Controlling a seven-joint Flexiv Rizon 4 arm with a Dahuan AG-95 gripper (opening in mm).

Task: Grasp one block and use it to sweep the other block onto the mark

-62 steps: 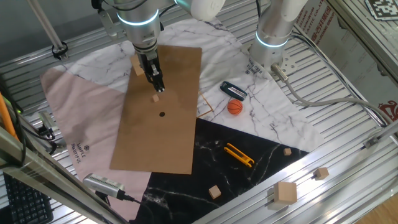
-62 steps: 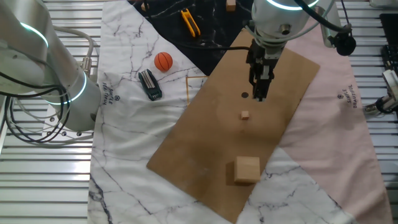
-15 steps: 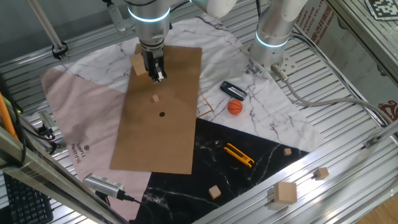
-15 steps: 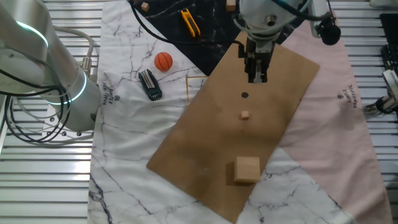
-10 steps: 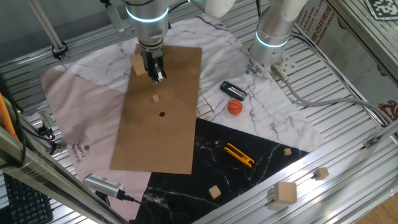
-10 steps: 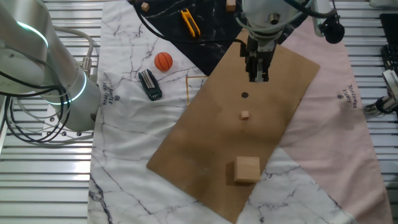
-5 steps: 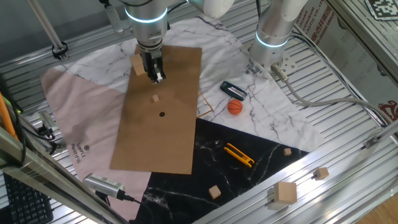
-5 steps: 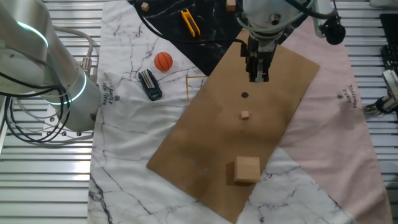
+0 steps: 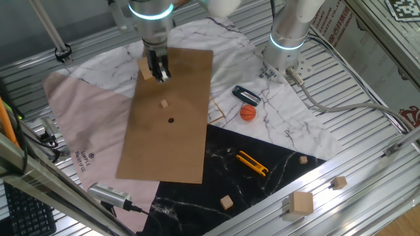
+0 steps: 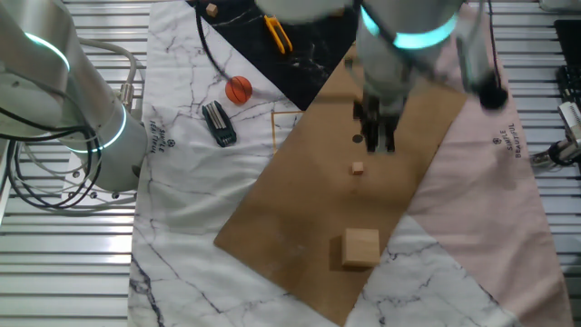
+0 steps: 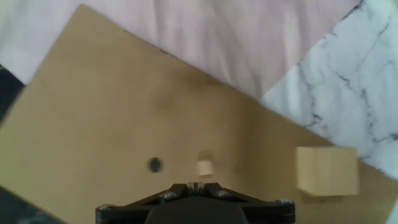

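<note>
I have the pincer [image 9: 161, 76] hanging over the upper part of the brown board [image 9: 167, 144] in one fixed view, near the frame's upper left. Its fingers look pressed together with nothing between them, though the arm is motion-blurred in the other fixed view, where the pincer [image 10: 376, 143] sits just above centre.

In the hand view I see the dark fingers at the bottom edge, their tips meeting near the middle.

The big wooden cube [image 10: 360, 246] rests on the board's lower corner in the other fixed view, close to where the marble-patterned cloth [image 10: 182, 227] begins. In one fixed view the same big wooden cube [image 9: 145, 67] lies just left of the pincer at the board's top-left edge; I cannot tell whether they touch. In the hand view it [image 11: 326, 170] sits at the right, lower half.

The tiny cube [image 9: 164, 103] lies on the board below the pincer, and the dark dot [image 9: 171, 120] is a little further down, apart from it. In the hand view the tiny cube [image 11: 204, 167] sits just right of the dark dot [image 11: 155, 165], near bottom centre.

An orange ball [image 9: 247, 113] lies to the right on the counter [image 9: 367, 151].
</note>
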